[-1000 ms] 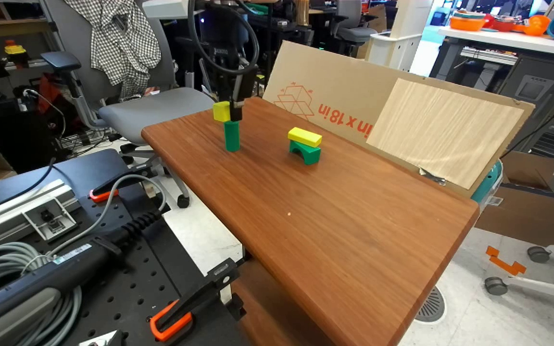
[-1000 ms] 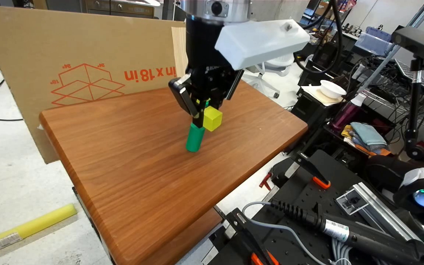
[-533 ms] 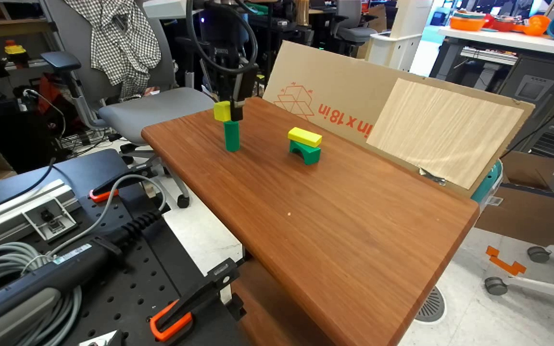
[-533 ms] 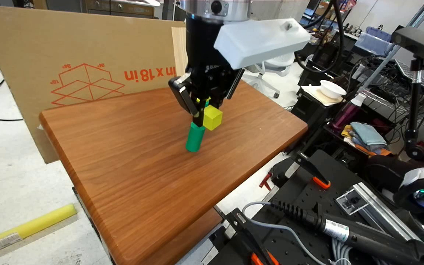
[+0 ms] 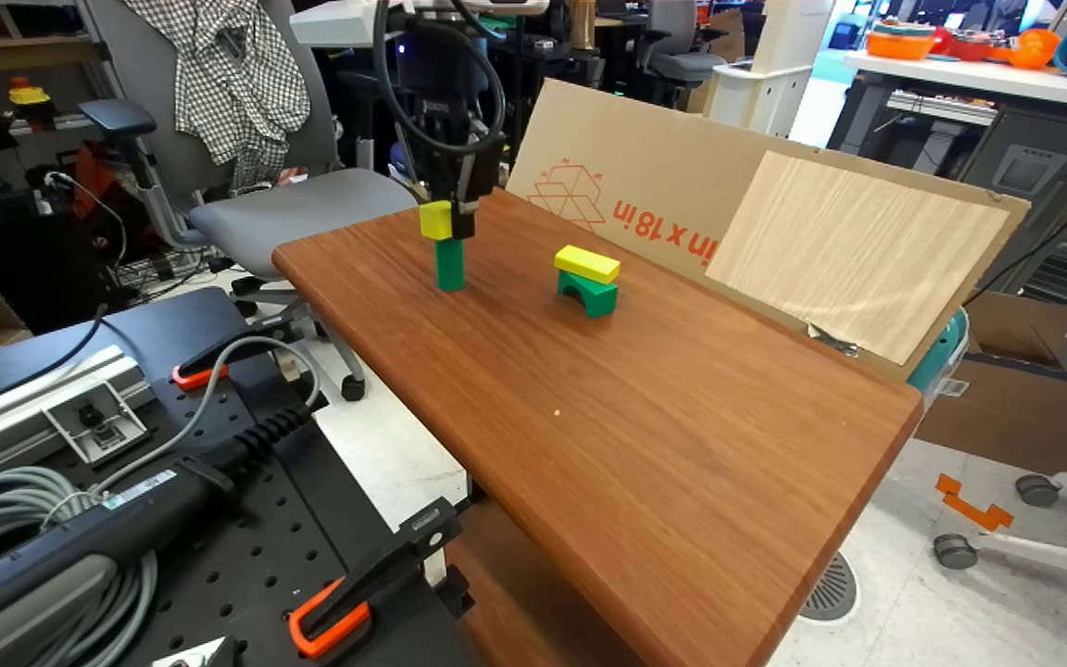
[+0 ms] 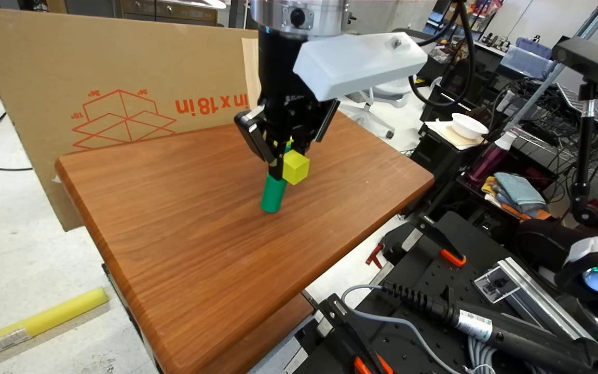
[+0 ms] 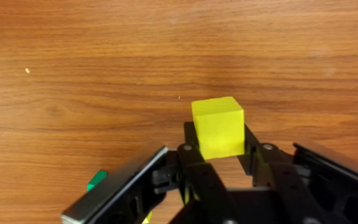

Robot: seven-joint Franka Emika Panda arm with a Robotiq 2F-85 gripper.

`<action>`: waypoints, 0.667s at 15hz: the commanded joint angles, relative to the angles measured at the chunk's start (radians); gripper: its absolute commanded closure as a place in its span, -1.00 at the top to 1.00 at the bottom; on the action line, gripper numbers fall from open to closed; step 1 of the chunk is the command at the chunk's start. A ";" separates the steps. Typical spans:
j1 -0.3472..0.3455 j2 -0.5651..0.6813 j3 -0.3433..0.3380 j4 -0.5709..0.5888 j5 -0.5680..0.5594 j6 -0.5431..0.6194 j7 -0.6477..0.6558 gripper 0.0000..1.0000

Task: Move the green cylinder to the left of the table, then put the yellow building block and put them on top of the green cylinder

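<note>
Seen from the wrist view, a robot's pincer (image 7: 220, 136) grips a yellow building block (image 7: 219, 127) above a wooden counter (image 7: 104, 46), its fingers pressed to both sides and parted only by the block's width. A green corner (image 7: 97, 179) peeks out at lower left; which piece it belongs to is hard to tell.

In an exterior view, a green cylinder (image 5: 449, 266), not to be made out from the wrist, stands upright toward the counter's left end, the gripped block at its top and slightly to its left. To the right, apart from it, sits a green arch (image 5: 600, 298) carrying a flat yellow block (image 5: 587, 264), a pair plain only here. The cylinder's placing looks done; the stacking, by judgement, is under way but unfinished.

In an exterior view, the cylinder (image 6: 272, 197) shows below the pincer's tip, while the block hangs off to the right of its top rather than squarely over it. Whether the two touch cannot be told. The arch and its load are mostly lost behind the pincer; a yellow tube (image 6: 44, 323) on the floor (image 6: 29, 259) appears nowhere else. Left to do, as judged from here: centring the block, settling it and letting go.
</note>
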 commanded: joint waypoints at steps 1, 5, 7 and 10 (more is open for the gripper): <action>-0.008 0.014 0.016 0.018 0.030 0.015 -0.021 -0.81; -0.009 0.007 0.027 0.012 0.041 0.014 -0.034 -0.81; -0.009 0.004 0.033 0.012 0.050 0.014 -0.042 -0.81; -0.010 0.013 0.030 0.021 0.049 0.011 -0.044 -0.81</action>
